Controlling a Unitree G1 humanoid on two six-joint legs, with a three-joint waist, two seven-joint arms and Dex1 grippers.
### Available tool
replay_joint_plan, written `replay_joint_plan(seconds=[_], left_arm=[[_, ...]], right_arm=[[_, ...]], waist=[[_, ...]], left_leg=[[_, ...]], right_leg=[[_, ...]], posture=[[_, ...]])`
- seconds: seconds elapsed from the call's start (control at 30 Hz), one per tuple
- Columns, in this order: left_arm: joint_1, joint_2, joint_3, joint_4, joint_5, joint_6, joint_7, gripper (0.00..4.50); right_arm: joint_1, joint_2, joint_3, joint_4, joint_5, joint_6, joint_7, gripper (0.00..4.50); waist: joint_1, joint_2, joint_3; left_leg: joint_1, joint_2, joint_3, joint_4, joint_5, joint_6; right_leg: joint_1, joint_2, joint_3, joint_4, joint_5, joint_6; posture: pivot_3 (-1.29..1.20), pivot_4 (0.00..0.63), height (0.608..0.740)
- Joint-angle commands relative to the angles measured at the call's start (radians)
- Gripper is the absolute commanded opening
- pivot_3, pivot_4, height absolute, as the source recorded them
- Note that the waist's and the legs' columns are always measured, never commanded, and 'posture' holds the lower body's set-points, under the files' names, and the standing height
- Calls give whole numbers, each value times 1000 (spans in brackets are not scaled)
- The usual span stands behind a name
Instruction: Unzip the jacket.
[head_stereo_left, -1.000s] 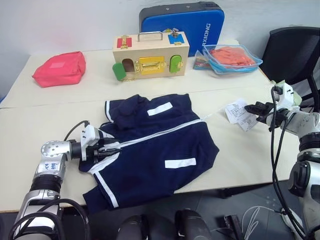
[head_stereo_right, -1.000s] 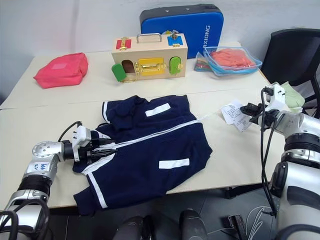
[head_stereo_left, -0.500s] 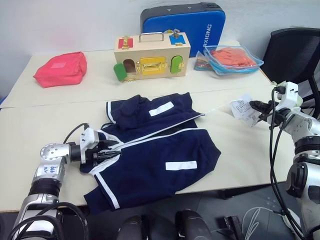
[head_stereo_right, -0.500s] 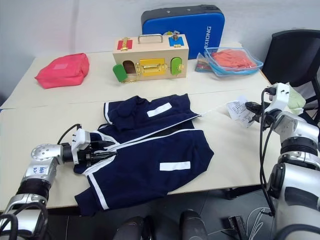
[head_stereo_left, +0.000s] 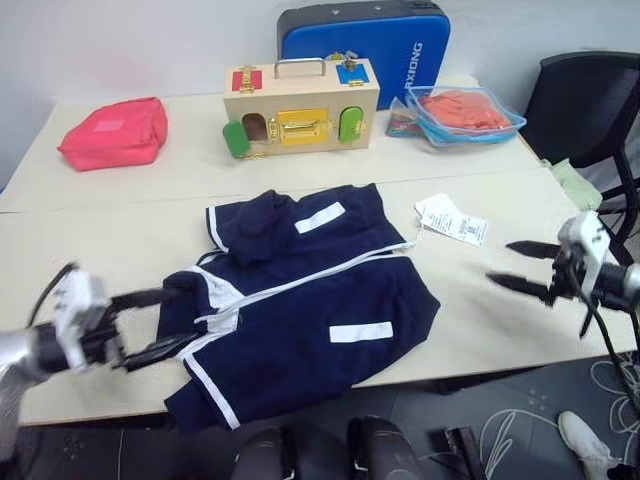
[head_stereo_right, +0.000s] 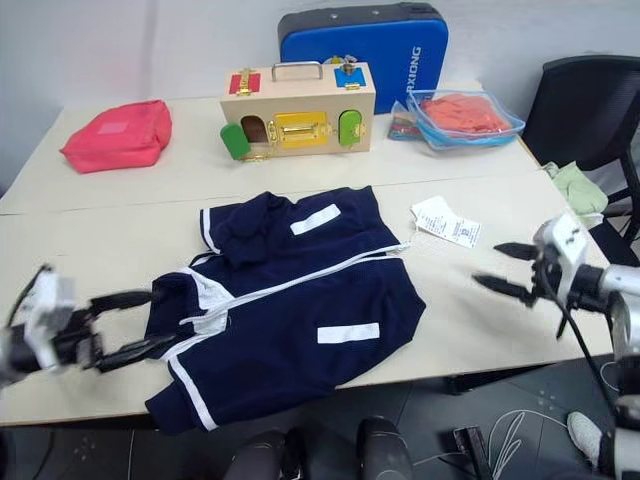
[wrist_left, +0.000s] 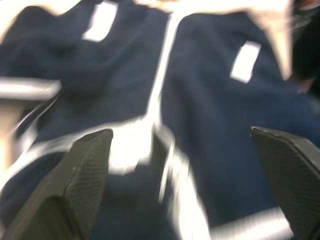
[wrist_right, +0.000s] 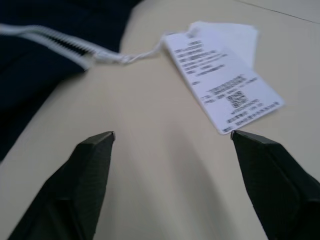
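The navy jacket (head_stereo_left: 300, 300) lies flat on the table, its white zip line (head_stereo_left: 310, 280) running diagonally from the collar trim towards a white paper tag (head_stereo_left: 450, 218). A thin string ties the tag to the zip's end. My left gripper (head_stereo_left: 175, 318) hovers open at the jacket's collar end, with nothing between its fingers. My right gripper (head_stereo_left: 498, 262) stands open over bare table, just short of the tag (wrist_right: 222, 75) and apart from it. The zip's end (wrist_right: 75, 47) shows in the right wrist view.
Along the back of the table (head_stereo_left: 120, 230) stand a pink pouch (head_stereo_left: 112, 132), a wooden latch box (head_stereo_left: 300, 105), a blue case (head_stereo_left: 365, 40) and a clear bag of orange items (head_stereo_left: 465, 112). A black chair (head_stereo_left: 590, 100) and a green cloth (head_stereo_left: 575, 185) are on the right.
Both grippers opened and drew back towards the near edge. The left one let go of the jacket's collar end. The right one let go of the tag, which now lies on the table.
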Motion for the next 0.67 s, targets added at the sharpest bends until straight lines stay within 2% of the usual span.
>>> replay_joint_plan(seconds=[0.03, 0.13, 0.27, 0.47, 0.67], left_arm=[[159, -41, 120, -53, 56, -113, -12, 4500], [271, -118, 143, -88, 100, -223, 12, 4500], [262, -188, 105, -102, 153, -286, 119, 4500], [159, -190, 18, -131, 160, -251, 217, 4500], [132, -155, -48, -117, 162, -260, 187, 4500]], right_arm=[[47, 60, -16, -120, 84, -242, 169, 4469], [62, 105, 24, -144, 120, -270, 247, 4469], [102, 136, 61, -119, 101, -394, 247, 4469], [189, 125, 14, -139, 114, -416, 174, 4469], [280, 113, -21, -260, 111, -357, 69, 4469]], waist=[[-1, -3, 1], [8, -3, 2], [39, -5, 3], [57, -5, 3], [45, -5, 3]], left_leg=[[0, 0, 0, 0, 0, 0], [0, 0, 0, 0, -5, -1], [-1, -1, -4, 1, -6, 0], [-2, -1, -6, 3, -7, 1], [-3, 0, -6, 3, -5, 5]], right_leg=[[0, 1, 0, 0, 0, 0], [-1, 0, 0, 0, 0, 0], [0, -3, -2, -2, 0, -1], [1, -4, -3, -3, 0, -3], [1, -3, -4, -3, 0, -3]], posture=[[0, 150, 740], [0, 150, 740], [0, 150, 740], [0, 150, 740], [0, 150, 740]])
